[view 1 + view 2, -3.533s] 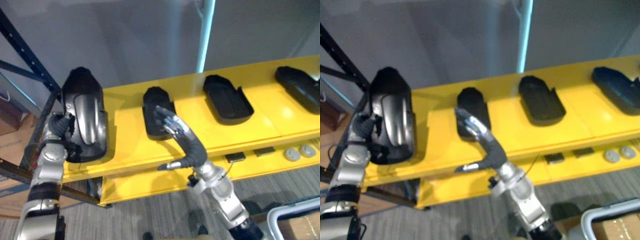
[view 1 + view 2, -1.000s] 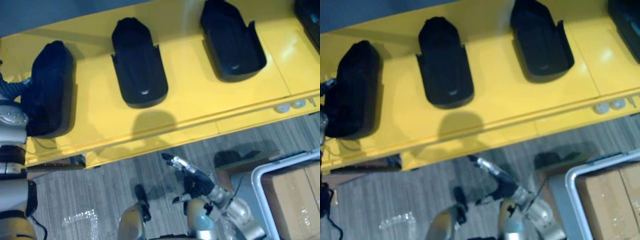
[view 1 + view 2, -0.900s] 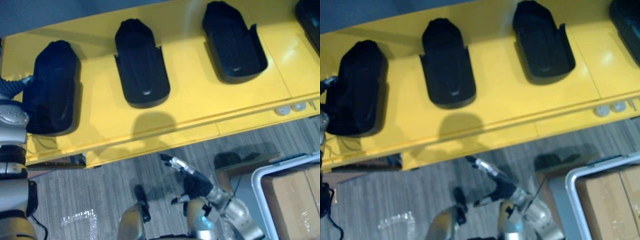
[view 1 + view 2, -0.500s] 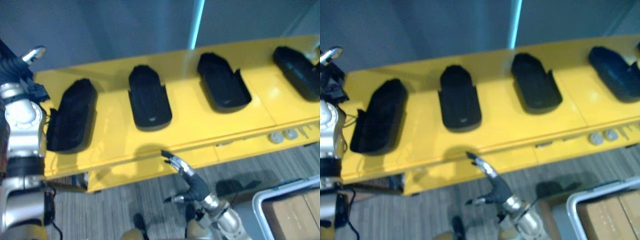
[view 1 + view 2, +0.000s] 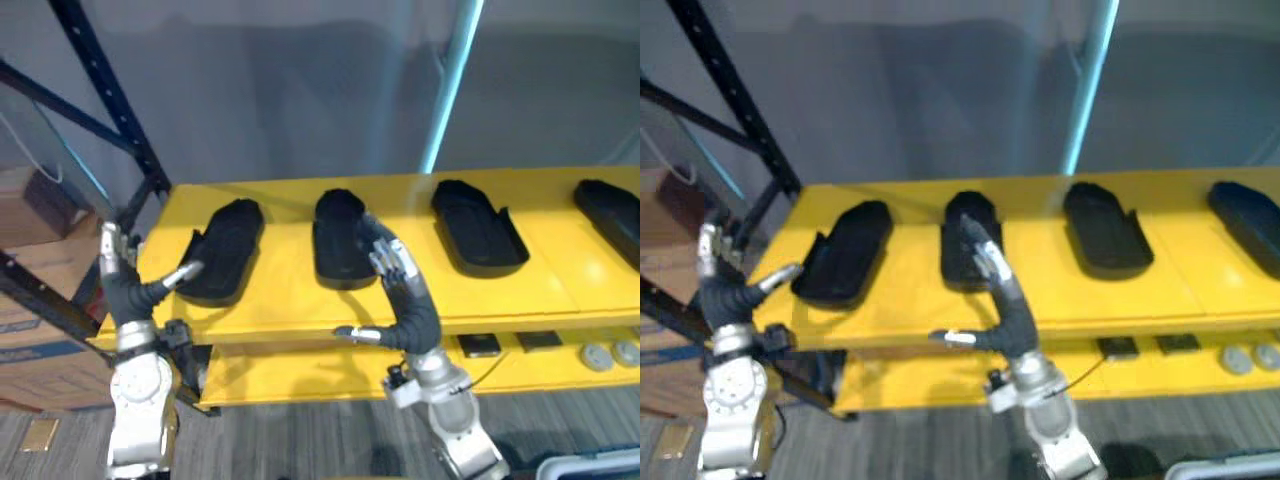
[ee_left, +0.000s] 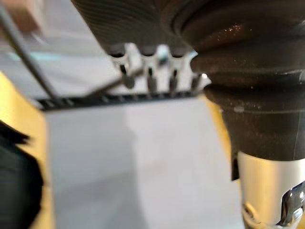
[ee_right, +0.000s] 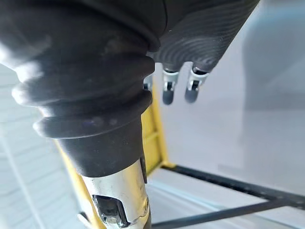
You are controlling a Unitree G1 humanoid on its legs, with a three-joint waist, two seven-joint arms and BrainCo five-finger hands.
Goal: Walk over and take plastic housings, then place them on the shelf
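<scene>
Holding four plastic housings [image 5: 478, 230], yellow shelf [image 5: 280, 290], left robot hand [image 5: 128, 290], right robot hand [image 5: 405, 300] both released

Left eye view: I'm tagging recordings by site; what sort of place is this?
Probably a factory or warehouse store: black plastic housings lie in a row on a yellow shelf beside dark steel racking.

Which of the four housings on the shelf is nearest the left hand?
The leftmost housing, at the left end of the shelf and the only one with its far end slanted to the right; the open left hand is beside its left edge.
</scene>
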